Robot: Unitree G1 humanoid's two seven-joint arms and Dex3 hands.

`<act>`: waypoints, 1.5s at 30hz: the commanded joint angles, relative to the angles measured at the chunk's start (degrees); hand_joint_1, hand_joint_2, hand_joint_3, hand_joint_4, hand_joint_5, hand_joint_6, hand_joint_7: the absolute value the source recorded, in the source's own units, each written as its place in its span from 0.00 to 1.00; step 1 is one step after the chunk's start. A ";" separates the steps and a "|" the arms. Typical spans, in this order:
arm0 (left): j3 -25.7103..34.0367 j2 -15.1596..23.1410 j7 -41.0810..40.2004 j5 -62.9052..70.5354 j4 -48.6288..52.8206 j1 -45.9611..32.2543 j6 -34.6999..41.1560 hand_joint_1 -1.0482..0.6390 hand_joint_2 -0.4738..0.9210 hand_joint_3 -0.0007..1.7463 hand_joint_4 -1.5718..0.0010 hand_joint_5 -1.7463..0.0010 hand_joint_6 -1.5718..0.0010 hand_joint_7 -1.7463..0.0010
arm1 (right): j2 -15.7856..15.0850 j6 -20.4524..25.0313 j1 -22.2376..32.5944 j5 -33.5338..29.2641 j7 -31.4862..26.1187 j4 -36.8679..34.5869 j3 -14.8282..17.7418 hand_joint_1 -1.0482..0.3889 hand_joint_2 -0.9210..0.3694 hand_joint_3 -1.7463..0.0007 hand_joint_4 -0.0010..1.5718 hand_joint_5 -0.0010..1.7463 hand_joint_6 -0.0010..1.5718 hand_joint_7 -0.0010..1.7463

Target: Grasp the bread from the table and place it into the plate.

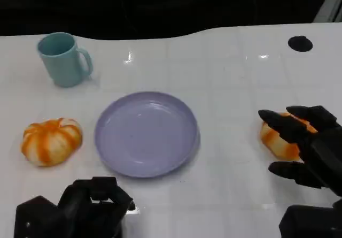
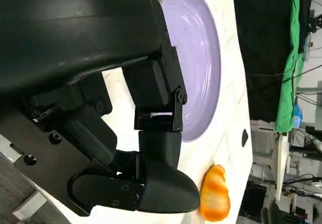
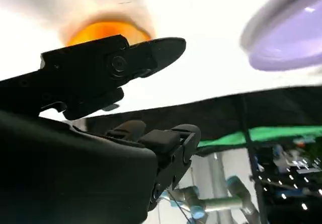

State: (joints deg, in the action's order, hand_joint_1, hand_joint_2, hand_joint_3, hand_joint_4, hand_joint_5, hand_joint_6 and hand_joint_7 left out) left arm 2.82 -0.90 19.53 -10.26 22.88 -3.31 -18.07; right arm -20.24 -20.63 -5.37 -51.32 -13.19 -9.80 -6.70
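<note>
Right hand [image 1: 304,150] low at the near right of the white table [image 1: 235,88], fingers [image 1: 280,123] spread and reaching over the orange-and-white bread [image 1: 278,141], thumb apart below it. Not closed on the loaf: fingers arched above and beside it, nothing gripped. From the right wrist view, one finger [image 3: 151,53] stretched out with the bread [image 3: 105,30] just beyond it, blurred and glowing orange, and the plate [image 3: 287,43] off to the side.

Bread on the tabletop, right of the lavender plate [image 1: 147,133], well apart from its rim. Plate at centre, bare.

Left hand [image 1: 91,206] down at the near left edge, fingers curled in on nothing, resting close to the table just before the plate. In the left wrist view, hand [image 2: 126,133] bulking large, plate [image 2: 201,58] beyond the folded fingers, and the bread [image 2: 216,194] past that.

Second orange-striped loaf [image 1: 52,140] out on the left, beside the plate but not touching. Pale blue mug [image 1: 63,59] upright at the far left, handle turned toward the plate side. Small black round mark [image 1: 300,43] at the far right of the table.
</note>
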 commanded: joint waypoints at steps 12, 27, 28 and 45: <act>-0.02 0.33 -0.38 0.20 -0.37 -0.40 -0.29 0.00 0.71 0.41 0.00 0.29 0.10 0.53 | -1.55 13.51 -8.87 -3.71 0.86 -9.80 -8.60 0.30 0.03 1.00 0.00 0.22 0.17 0.00; 0.02 0.30 -0.41 -0.07 -1.29 -1.03 0.15 0.00 0.70 0.42 0.00 0.29 0.10 0.54 | -0.18 15.46 -18.85 -1.87 -4.73 -27.98 -15.30 0.31 0.03 1.00 0.00 0.19 0.17 0.00; 0.03 0.32 -0.41 -0.02 -1.26 -1.04 0.07 0.00 0.70 0.42 0.00 0.29 0.10 0.54 | -0.03 15.43 -19.49 -1.67 -5.19 -29.27 -15.63 0.30 0.03 1.00 0.01 0.19 0.17 0.00; -0.06 0.30 -0.48 0.20 -1.87 -1.69 -0.31 0.00 0.71 0.43 0.00 0.29 0.10 0.53 | 2.20 5.49 -27.17 4.10 -20.31 -48.65 -18.92 0.59 0.00 0.96 0.59 0.60 0.70 0.13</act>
State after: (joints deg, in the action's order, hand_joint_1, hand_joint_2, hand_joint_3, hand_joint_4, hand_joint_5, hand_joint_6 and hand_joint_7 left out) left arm 2.64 -1.15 19.52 -10.26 21.64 -4.45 -18.06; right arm -17.80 -12.14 -31.44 -48.39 -29.85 -55.98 -25.64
